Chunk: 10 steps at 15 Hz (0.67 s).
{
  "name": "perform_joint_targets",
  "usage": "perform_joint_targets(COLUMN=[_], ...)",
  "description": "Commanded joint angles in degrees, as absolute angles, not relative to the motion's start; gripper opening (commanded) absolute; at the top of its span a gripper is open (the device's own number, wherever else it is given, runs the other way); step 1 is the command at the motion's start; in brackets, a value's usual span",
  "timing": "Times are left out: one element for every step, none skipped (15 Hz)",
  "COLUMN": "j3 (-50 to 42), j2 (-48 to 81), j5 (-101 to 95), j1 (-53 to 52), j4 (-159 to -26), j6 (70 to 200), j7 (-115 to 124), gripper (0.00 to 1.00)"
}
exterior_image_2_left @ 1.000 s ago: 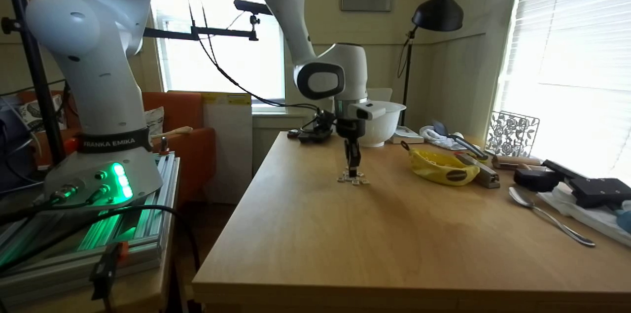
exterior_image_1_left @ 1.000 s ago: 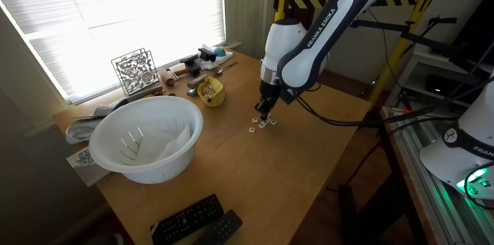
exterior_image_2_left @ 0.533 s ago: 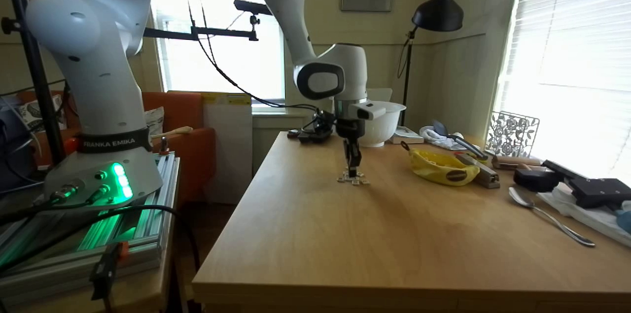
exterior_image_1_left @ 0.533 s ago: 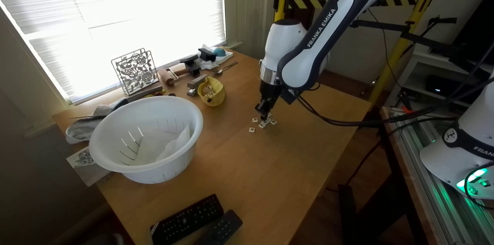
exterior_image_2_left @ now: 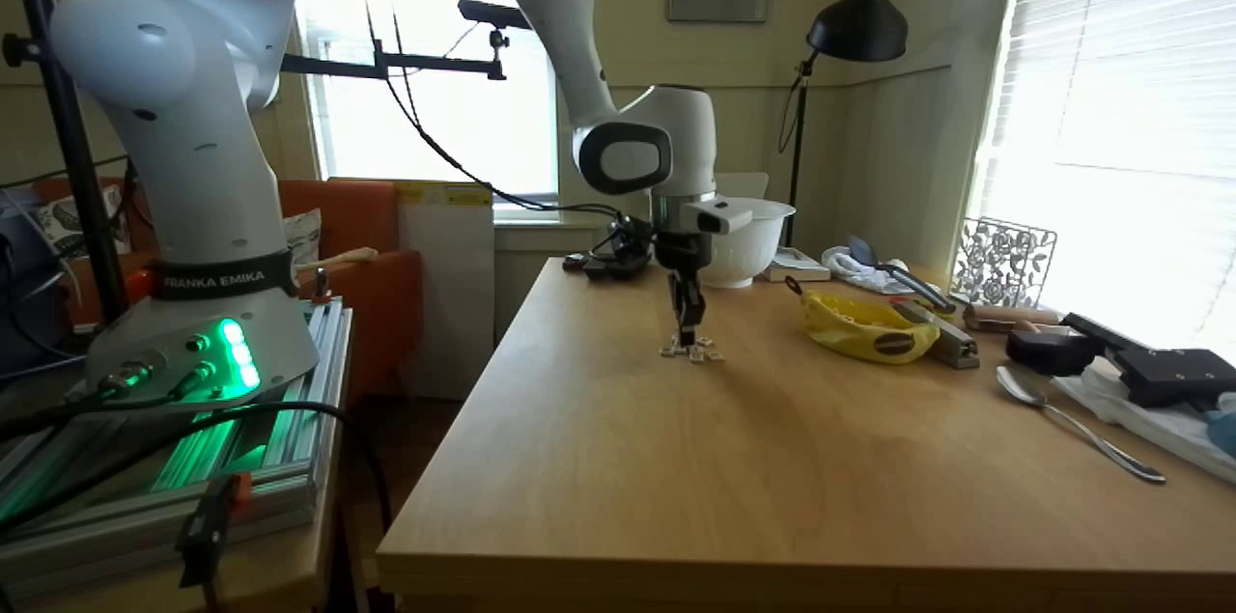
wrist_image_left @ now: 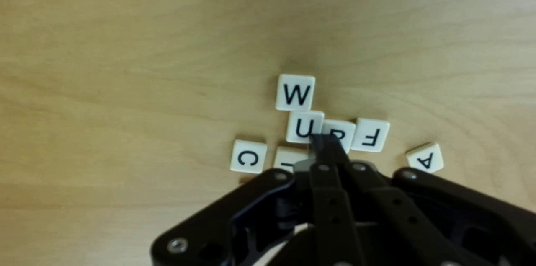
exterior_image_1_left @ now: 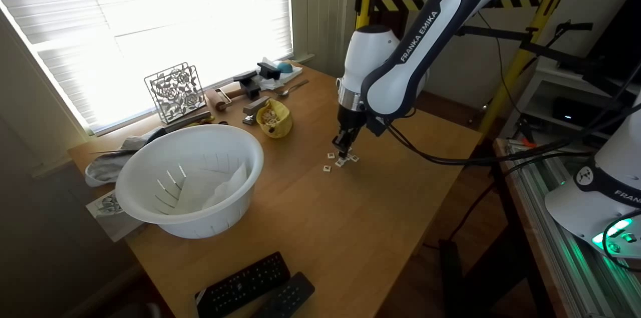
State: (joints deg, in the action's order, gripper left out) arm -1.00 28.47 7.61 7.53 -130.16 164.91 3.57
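My gripper (wrist_image_left: 328, 138) is black, with its two fingers together and pointing down. It also shows in both exterior views (exterior_image_1_left: 342, 154) (exterior_image_2_left: 687, 341). The tips are at small white letter tiles on the table. In the wrist view they partly cover a tile that looks like R (wrist_image_left: 342, 127) and overlap a corner of the U tile (wrist_image_left: 302, 125). The W tile (wrist_image_left: 295, 92) touches U, and the F tile (wrist_image_left: 370, 135) is beside R. The C tile (wrist_image_left: 248, 156) and the A tile (wrist_image_left: 425, 158) lie apart. A half-hidden tile (wrist_image_left: 289, 157) is beside the fingers. I see nothing held.
A white plastic basket (exterior_image_1_left: 190, 213) stands on the wooden table (exterior_image_1_left: 320, 238). A yellow banana-shaped pouch (exterior_image_2_left: 859, 328) holds small pieces. Black remotes (exterior_image_1_left: 245, 283), a spoon (exterior_image_2_left: 1072, 430), a stapler (exterior_image_2_left: 951, 338) and a metal napkin holder (exterior_image_1_left: 176, 92) lie about. Cables (exterior_image_1_left: 450, 159) hang from the arm.
My gripper has shifted very slightly, a little left in an exterior view, toward the robot's base. The fingers stay together. The tiles show no clear movement.
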Motion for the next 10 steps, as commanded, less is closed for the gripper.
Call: perform_joint_targets(j3=[-0.12,-0.09,-0.07,-0.06,-0.47,-0.64,-0.77,-0.97,-1.01,-1.11], j2=[29.21,29.12,28.89,28.43,28.06,27.78,27.53,27.47,27.43,27.43], j5=[8.05,8.07,8.17,8.23,8.01,7.96,7.96,7.90,7.92,7.97], j1=[7.65,7.69,7.84,8.04,7.85,7.84,7.89,7.82,7.91,7.97], j4=[-131.97,-132.04,-131.98,-131.93,-131.88,-131.82,-131.72,-131.62,-131.57,-131.51], j6=[164.69,164.67,164.67,164.74,164.87,164.82,164.79,164.79,164.74,164.78], j7=[2.38,2.35,2.30,2.14,2.35,2.43,2.48,2.63,2.58,2.62], gripper=[0.00,0.00,0.00,0.00,0.00,0.00,0.00,0.00,0.00,0.00])
